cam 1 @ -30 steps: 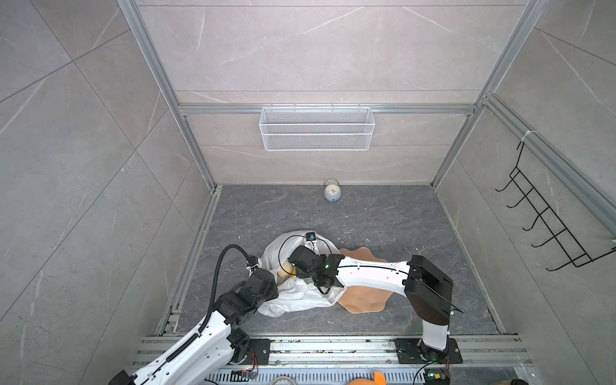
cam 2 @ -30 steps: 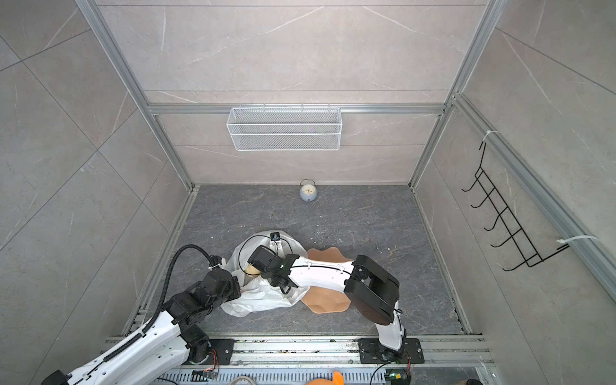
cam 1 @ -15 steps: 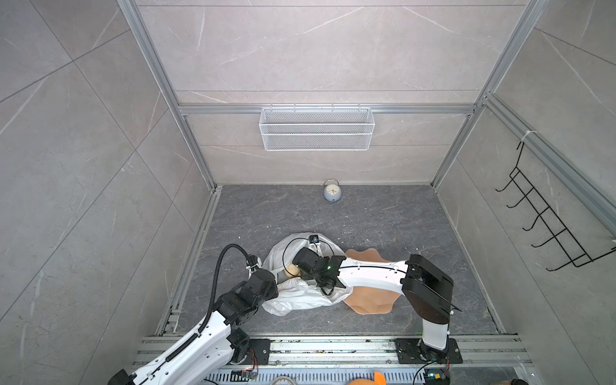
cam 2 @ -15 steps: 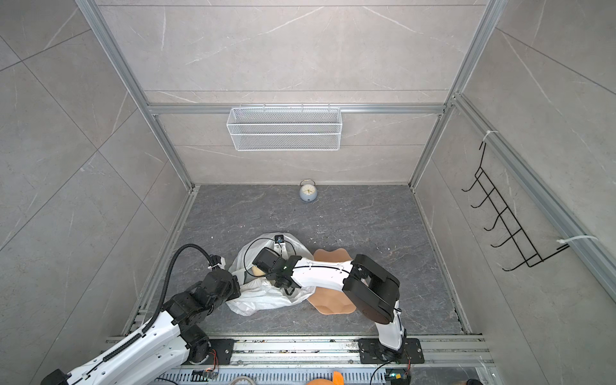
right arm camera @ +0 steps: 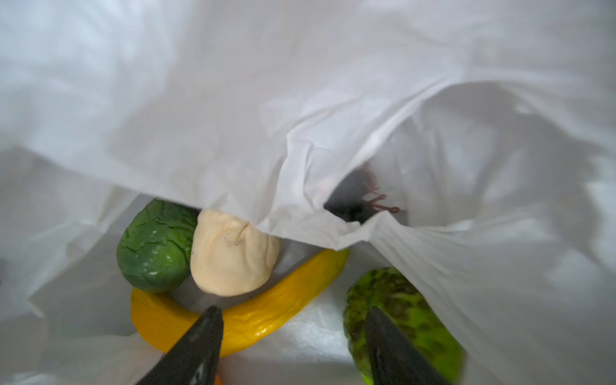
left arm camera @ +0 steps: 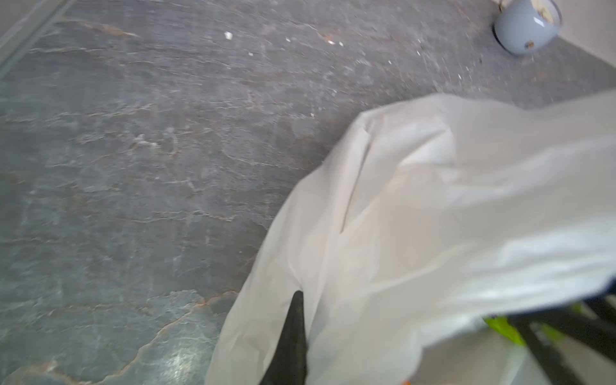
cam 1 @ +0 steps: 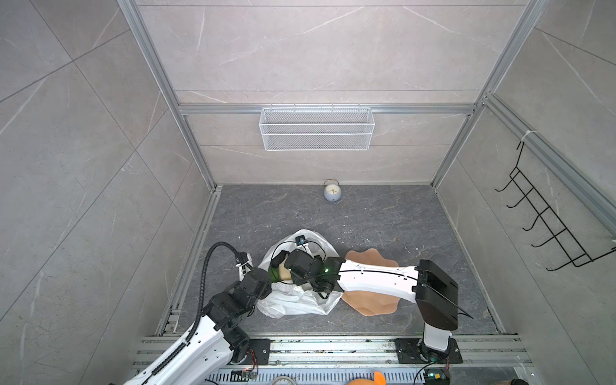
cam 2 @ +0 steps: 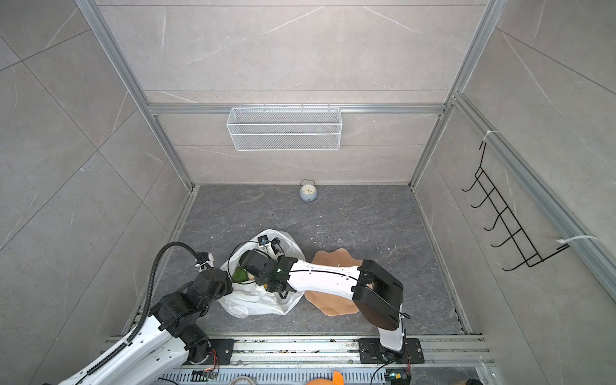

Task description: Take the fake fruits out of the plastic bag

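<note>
The white plastic bag (cam 1: 293,301) (cam 2: 253,305) lies crumpled on the floor with its mouth held up. My left gripper (left arm camera: 297,300) is shut on the bag's edge (left arm camera: 416,216). My right gripper (right arm camera: 293,310) is inside the bag, open, with nothing gripped. Just ahead of its fingertips (right arm camera: 213,316) lies a yellow banana (right arm camera: 266,306). Behind that sit a dark green round fruit (right arm camera: 153,246) and a beige lumpy one (right arm camera: 233,253). A mottled light green fruit (right arm camera: 403,300) lies by the other finger. A fold half hides the dark grape bunch (right arm camera: 353,196).
A peach-pink scalloped bowl (cam 1: 366,303) (cam 2: 330,305) lies right of the bag, partly under my right arm. A small grey alarm clock (cam 1: 332,192) stands at the back wall. A white wire basket (cam 1: 316,128) hangs above it. Black hooks (cam 1: 546,220) line the right wall.
My right wrist has shifted slightly at the bag's mouth and the bag's folds have moved a little. The left arm keeps its hold but has moved up and sideways a little.
</note>
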